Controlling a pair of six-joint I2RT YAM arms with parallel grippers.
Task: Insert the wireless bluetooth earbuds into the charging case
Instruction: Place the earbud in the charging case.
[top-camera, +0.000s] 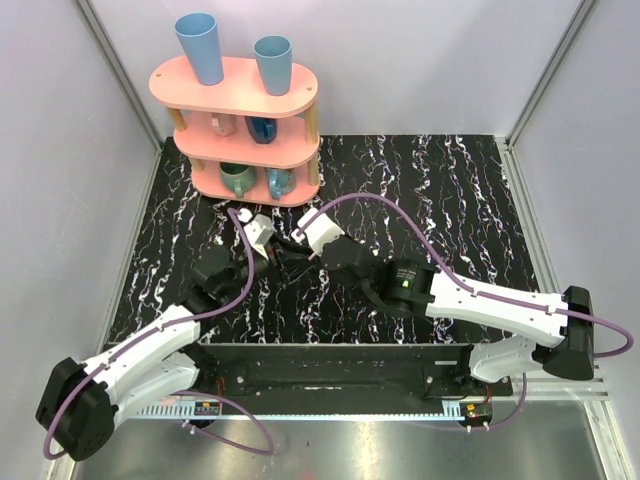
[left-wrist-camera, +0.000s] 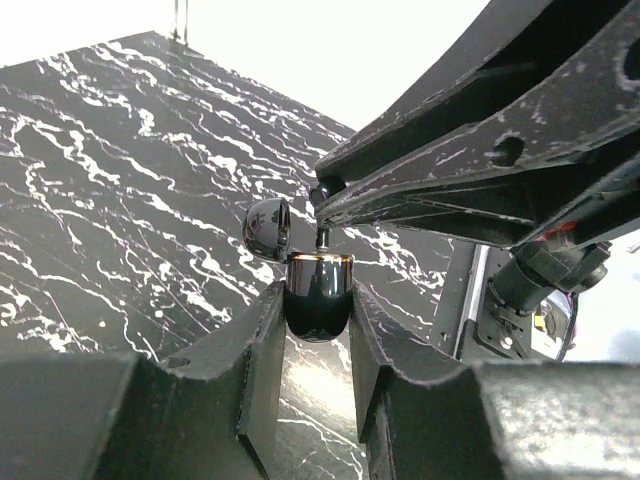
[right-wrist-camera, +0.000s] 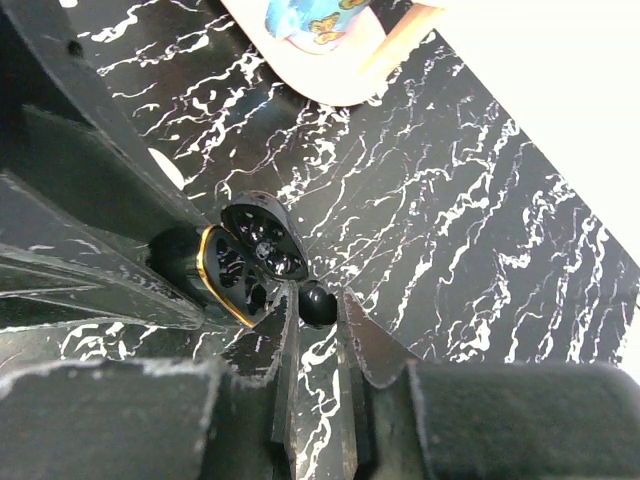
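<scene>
- The two arms meet over the black, white-veined worktop (top-camera: 450, 200), around its middle and slightly toward the left and far edges.
- The left gripper (left-wrist-camera: 318, 312) is clamped on the lower half of the charging case (left-wrist-camera: 318, 285), a small glossy black shell with a gold rim. The case is held upright and appears lifted off the surface.
- The lid (left-wrist-camera: 268, 228) stands hinged open beside the rim. The inside of the case is too dark to make out.
- The right gripper (right-wrist-camera: 316, 312) is pinched together on a tiny glossy black earbud (right-wrist-camera: 317, 303), which sits at the very tips of its fingers.
- The earbud is just beside the gold rim, right at the case's open mouth. Whether it touches the rim cannot be told.
- A pink three-tier shelf (top-camera: 240, 120) stands in the far-left corner, near the grippers. It carries blue cups (top-camera: 200, 45) on top and mugs (top-camera: 262, 128) below.
- The widest stretch of bare worktop lies toward the right edge and far-right corner.
- Pale walls (top-camera: 60, 150) rise along the left, far and right edges.
</scene>
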